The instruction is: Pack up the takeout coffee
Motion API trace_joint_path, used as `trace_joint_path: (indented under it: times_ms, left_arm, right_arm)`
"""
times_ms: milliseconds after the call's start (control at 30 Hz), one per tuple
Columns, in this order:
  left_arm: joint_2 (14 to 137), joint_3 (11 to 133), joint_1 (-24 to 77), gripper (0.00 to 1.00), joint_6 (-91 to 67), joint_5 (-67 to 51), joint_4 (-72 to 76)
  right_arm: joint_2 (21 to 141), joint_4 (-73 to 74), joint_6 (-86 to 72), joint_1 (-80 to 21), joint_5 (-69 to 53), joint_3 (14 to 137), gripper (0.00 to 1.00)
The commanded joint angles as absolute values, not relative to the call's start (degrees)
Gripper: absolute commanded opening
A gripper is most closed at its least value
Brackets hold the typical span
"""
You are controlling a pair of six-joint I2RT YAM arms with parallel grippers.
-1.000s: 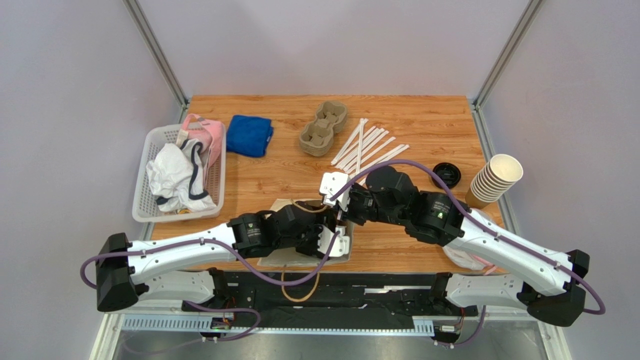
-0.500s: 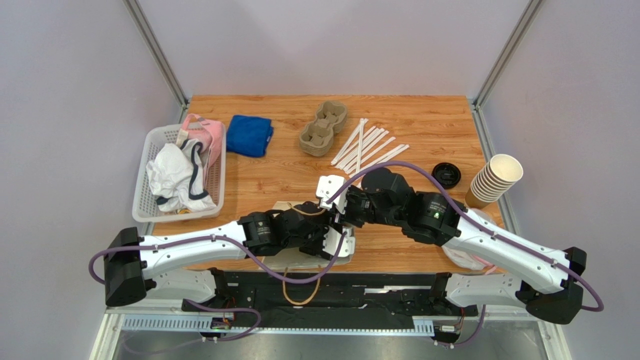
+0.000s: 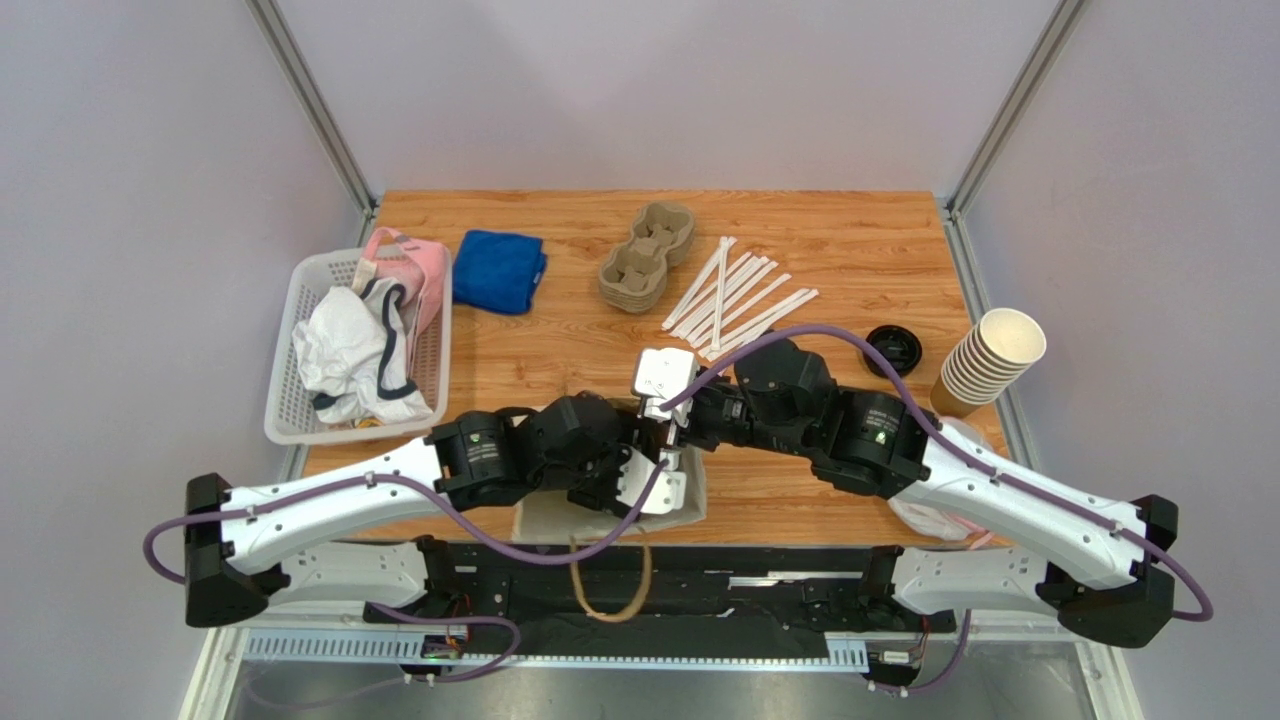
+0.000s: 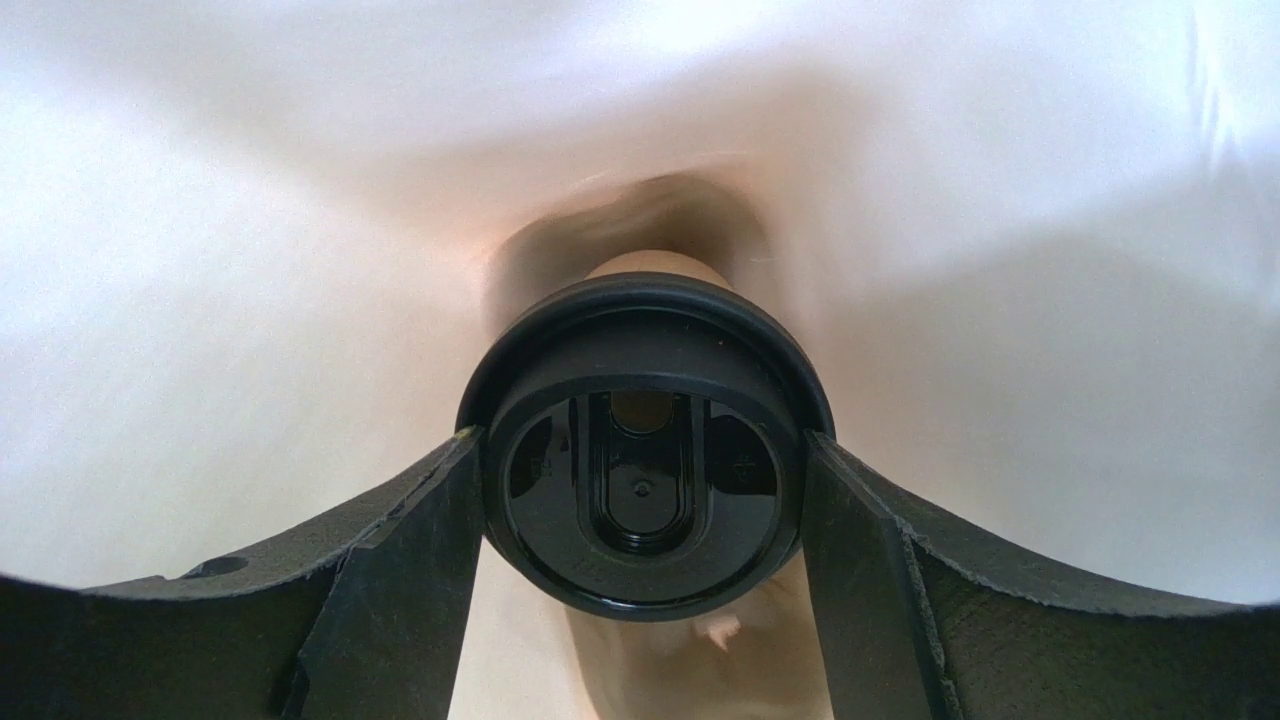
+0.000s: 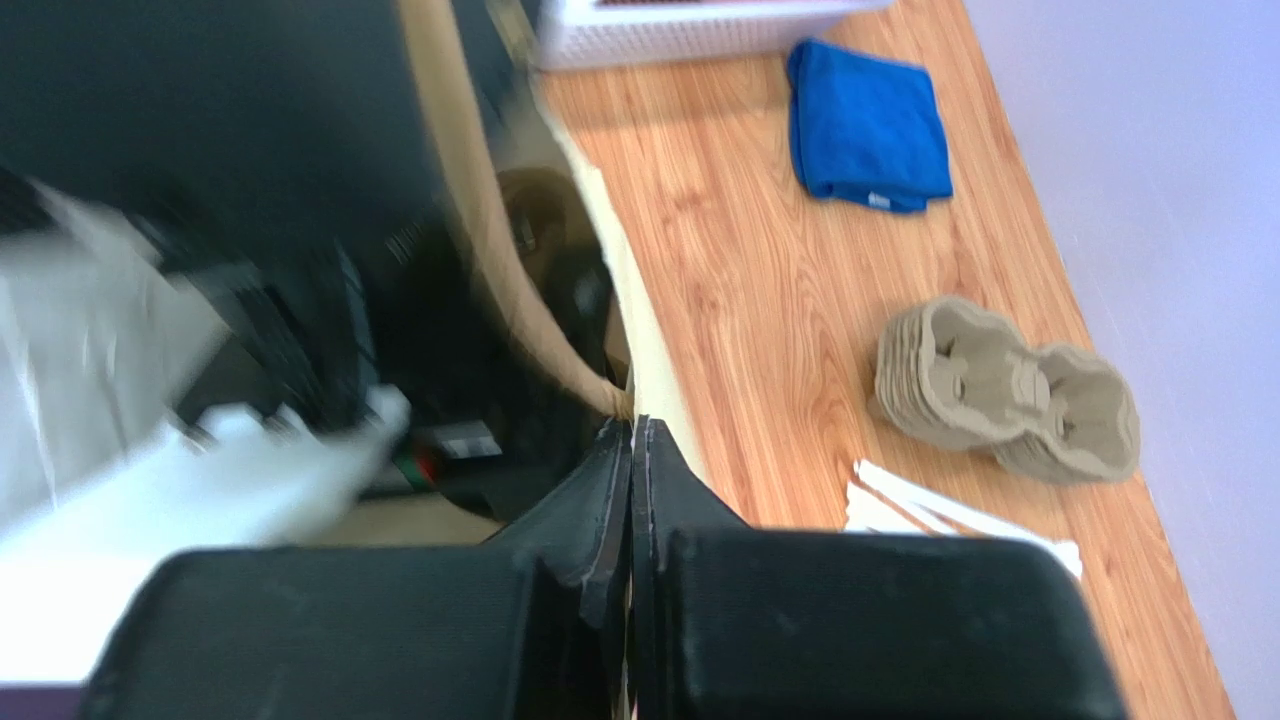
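Note:
In the left wrist view my left gripper (image 4: 643, 503) is shut on the takeout coffee (image 4: 646, 450). Both fingers (image 4: 406, 555) press the sides of its round black lid, and the tan cup body shows below it. Pale paper walls fill the view around it, the inside of the paper bag (image 3: 559, 519). In the top view the left gripper (image 3: 657, 477) is at the bag's mouth, and the cup is hidden there. My right gripper (image 5: 631, 432) is shut on the bag's rim beside its brown handle (image 5: 473, 225), and in the top view it (image 3: 670, 429) is just behind the left one.
A white basket (image 3: 281, 393) of cloths stands at the left, with a blue cloth (image 3: 501, 270) beside it. A pulp cup carrier (image 3: 649, 255) and white straws (image 3: 736, 293) lie at the back. A loose black lid (image 3: 893, 350) and a stack of lidless cups (image 3: 992, 360) are at the right edge.
My left arm has risen a little, and the bag with its handle has stayed at the near table edge. My right gripper has stayed almost still on the rim.

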State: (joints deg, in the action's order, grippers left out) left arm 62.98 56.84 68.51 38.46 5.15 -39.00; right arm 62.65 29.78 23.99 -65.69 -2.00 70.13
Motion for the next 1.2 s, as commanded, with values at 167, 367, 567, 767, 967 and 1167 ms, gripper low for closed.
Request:
trace_joint_path:
  times_ms: [167,367,567,767,967,1167]
  left_arm:
    - [55.9,57.7,68.6,0.0,41.7,4.0,-44.1]
    - [57.1,59.7,68.6,0.0,41.1,5.5,-48.3]
    - [53.5,56.6,68.6,0.0,42.5,11.1,-52.4]
    - [53.6,55.2,68.6,0.0,42.8,14.1,-49.5]
    - [54.3,51.3,68.6,0.0,44.0,15.8,-44.4]
    - [53.8,48.3,68.6,0.0,46.1,17.8,-40.3]
  right_arm:
    - [62.4,31.6,25.4,-65.0,3.6,69.1,0.0]
    - [62.1,31.6,26.4,-65.0,5.5,69.4,0.0]
    - [60.2,32.5,30.4,-65.7,2.7,68.2,0.0]
    - [59.3,30.8,33.0,-66.6,0.8,66.2,0.0]
    - [59.7,30.5,33.2,-67.1,0.9,66.4,0.0]
    - [60.3,31.3,32.5,-67.1,-1.1,67.2,0.0]
